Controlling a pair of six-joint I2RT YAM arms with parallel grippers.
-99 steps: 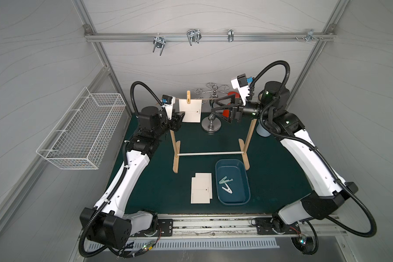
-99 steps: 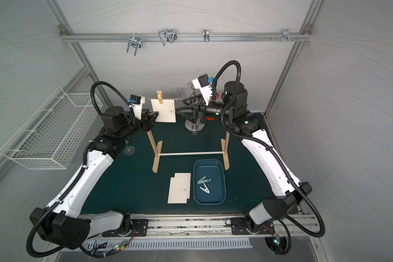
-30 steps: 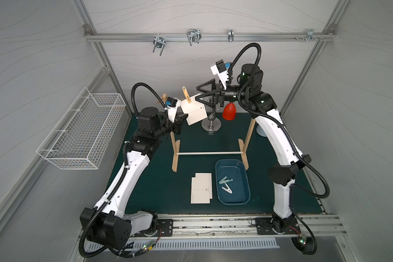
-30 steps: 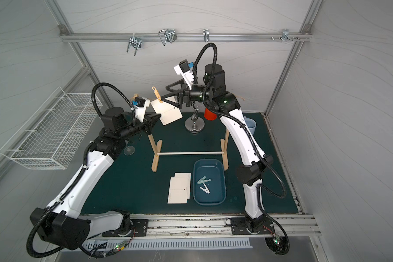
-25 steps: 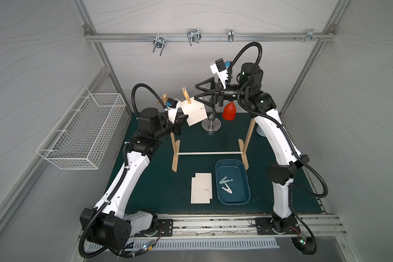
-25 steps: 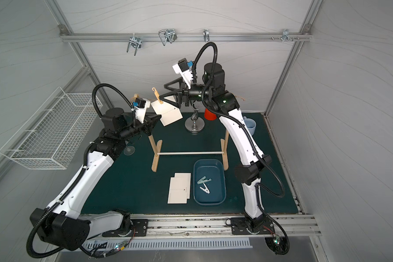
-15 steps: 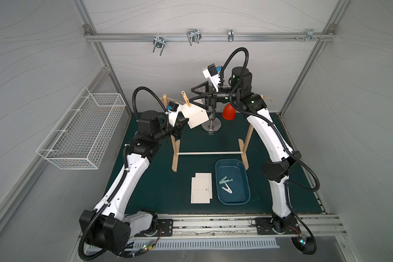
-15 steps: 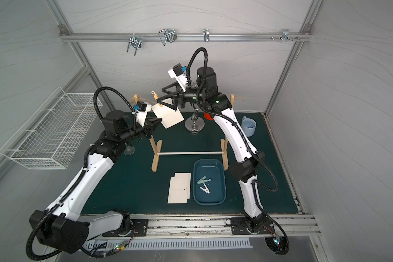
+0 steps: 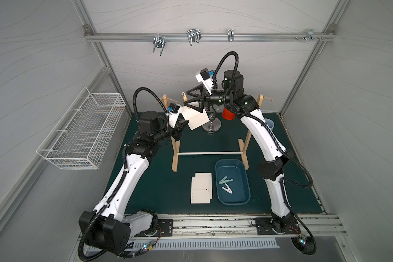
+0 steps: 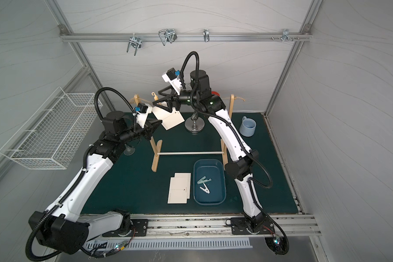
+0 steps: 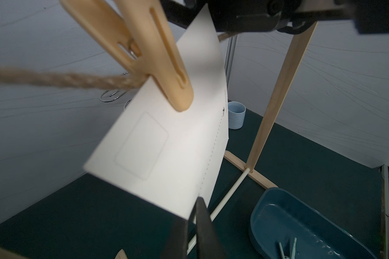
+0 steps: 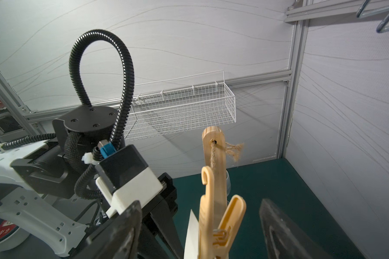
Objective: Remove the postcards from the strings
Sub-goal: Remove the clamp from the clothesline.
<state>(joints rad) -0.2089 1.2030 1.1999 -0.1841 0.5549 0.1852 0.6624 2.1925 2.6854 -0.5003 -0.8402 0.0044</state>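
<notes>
In a top view, the hanging postcard meets the left gripper at its lower corner. Left wrist view: that gripper is clamped on the light, thin, crease-prone card, pegged to the string; grip edges only. Right wrist view: the right gripper stands open astride the clothespin.

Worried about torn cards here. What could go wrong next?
1. The left gripper pinches only the lower edge of the hanging postcard while the clothespin clamps it to the rope; pulling now may tear or crease it.
2. The right gripper, open, straddles the clothespin; an off-centre squeeze might slip off.
</notes>
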